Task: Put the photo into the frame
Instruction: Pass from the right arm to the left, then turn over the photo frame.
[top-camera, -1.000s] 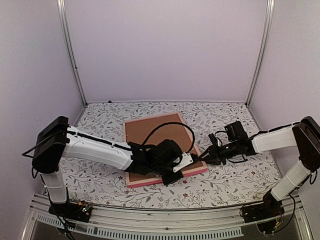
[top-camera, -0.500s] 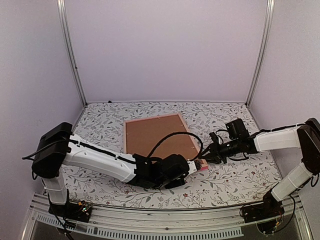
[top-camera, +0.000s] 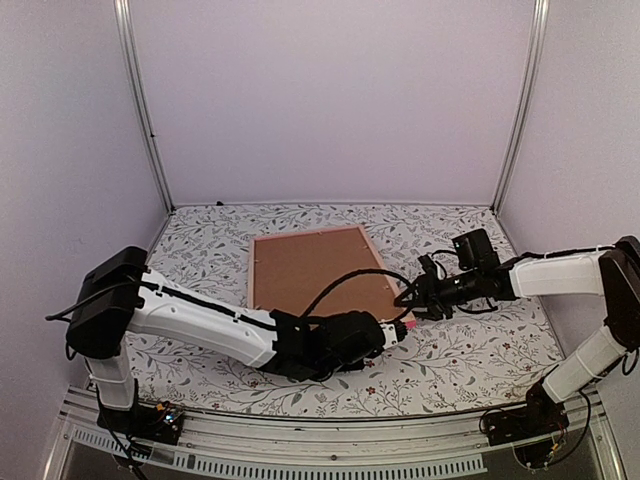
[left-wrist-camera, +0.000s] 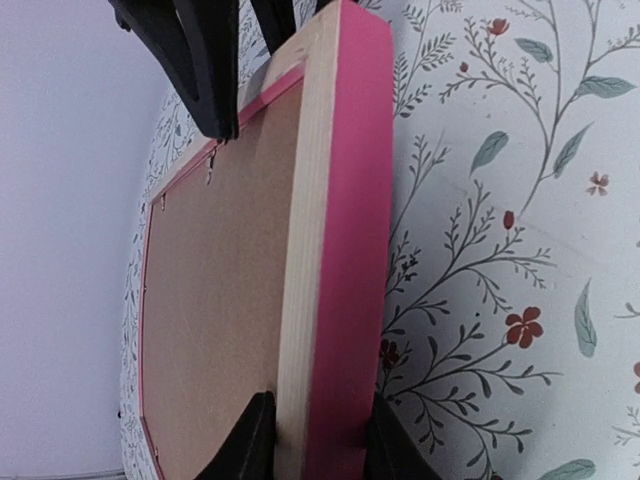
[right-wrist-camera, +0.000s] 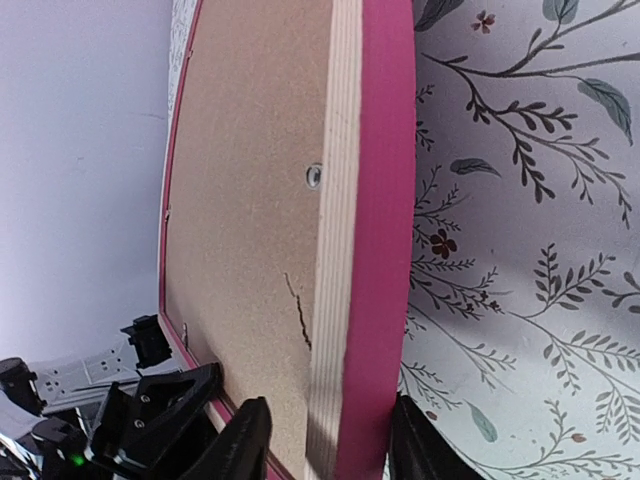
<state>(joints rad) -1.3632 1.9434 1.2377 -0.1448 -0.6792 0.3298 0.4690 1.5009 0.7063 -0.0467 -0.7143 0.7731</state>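
Observation:
The pink frame (top-camera: 318, 272) lies back side up in the middle of the table, with its brown backing board (top-camera: 300, 265) showing. The near right corner looks raised off the table. My left gripper (top-camera: 388, 334) is shut on the frame's rail (left-wrist-camera: 350, 250) near that corner, one finger on the backing (left-wrist-camera: 215, 300) and one on the pink outer side. My right gripper (top-camera: 412, 306) is opening around the right rail (right-wrist-camera: 385, 250) close by. Each wrist view shows the other gripper's black fingers (left-wrist-camera: 200, 60) (right-wrist-camera: 150, 410) beyond the frame. The photo is hidden or out of view.
The table (top-camera: 480, 370) wears a white cloth printed with leaves and small red flowers. Pale walls with metal corner posts (top-camera: 140, 110) close in the back and both sides. The left arm (top-camera: 200, 320) lies across the near left of the table.
My left gripper has risen a little at the near right corner. The frame's near edge has moved back and up. My right gripper has risen a little with it.

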